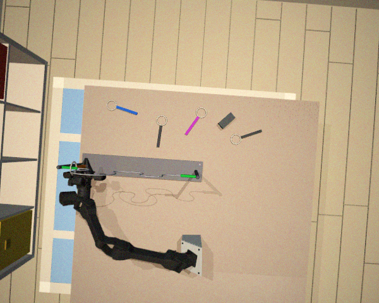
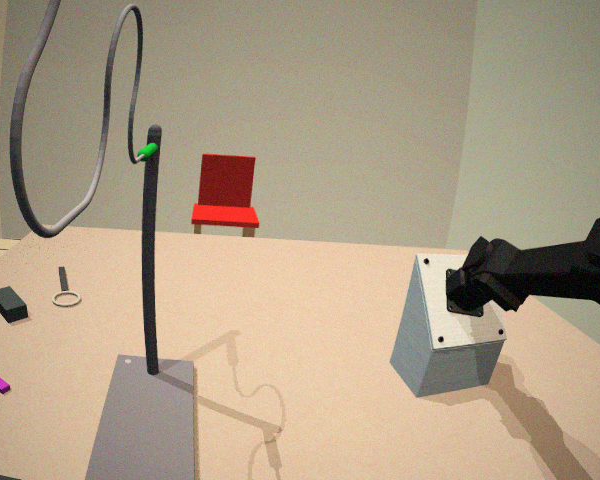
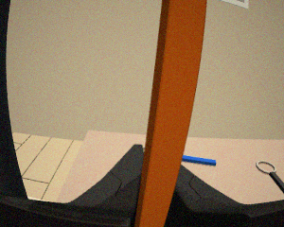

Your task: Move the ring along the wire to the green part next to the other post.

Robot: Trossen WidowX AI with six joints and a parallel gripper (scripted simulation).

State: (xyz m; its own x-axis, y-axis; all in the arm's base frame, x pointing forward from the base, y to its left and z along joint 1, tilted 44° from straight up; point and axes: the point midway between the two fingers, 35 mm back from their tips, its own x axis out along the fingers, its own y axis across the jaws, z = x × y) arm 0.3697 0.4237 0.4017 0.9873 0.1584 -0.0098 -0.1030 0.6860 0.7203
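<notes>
I count 2 posts, 2 green wire sections, 4 loose wands, 1 dark block, 1 chair. Shelf bins: I see 3, red, yellow, blue.
</notes>
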